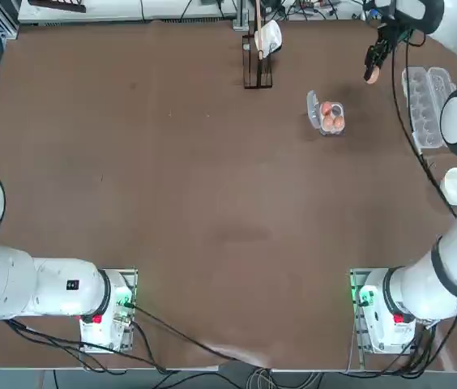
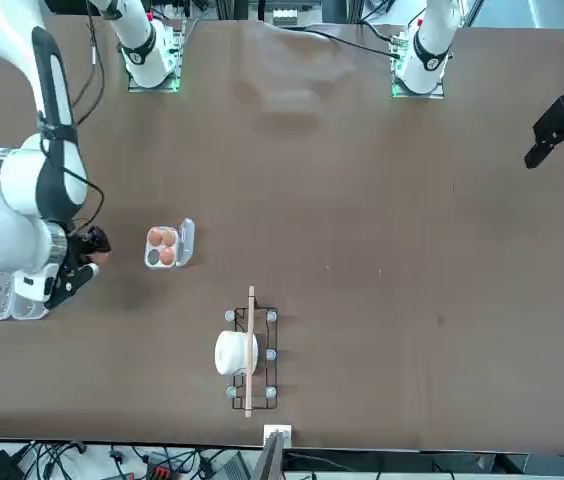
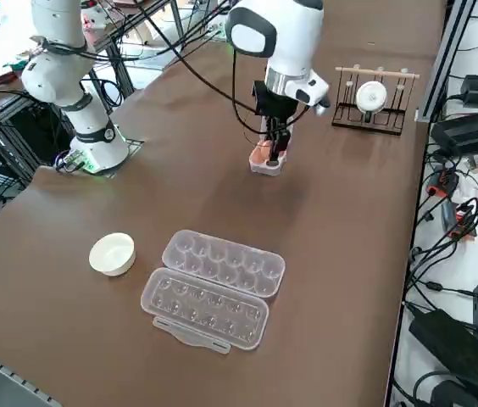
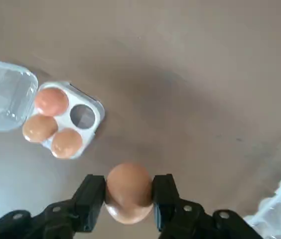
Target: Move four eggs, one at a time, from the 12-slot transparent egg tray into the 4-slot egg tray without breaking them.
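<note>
Your right gripper [image 4: 129, 195] hangs above the bare table between the two trays, its fingers [image 4: 91, 195] pinching one orange-brown egg [image 4: 128, 191] from both sides. In the top view, that held egg [image 1: 372, 74] sits at roughly 1 o'clock from the table centre. The 4-slot egg tray [image 1: 331, 116] lies near the gripper, at about 8 o'clock from it, with its lid flap open. Three eggs [image 4: 51, 122] already occupy three of its four cups; one cup [image 4: 83, 115] stands empty. The 12-slot transparent egg tray [image 1: 424, 105] lies at about 4 o'clock from the gripper in the top view, its lid folded open; you can see no egg in its cups [image 3: 222, 259] in the right side view. A white bowl [image 3: 112, 253] rests just beside that long tray.
</note>
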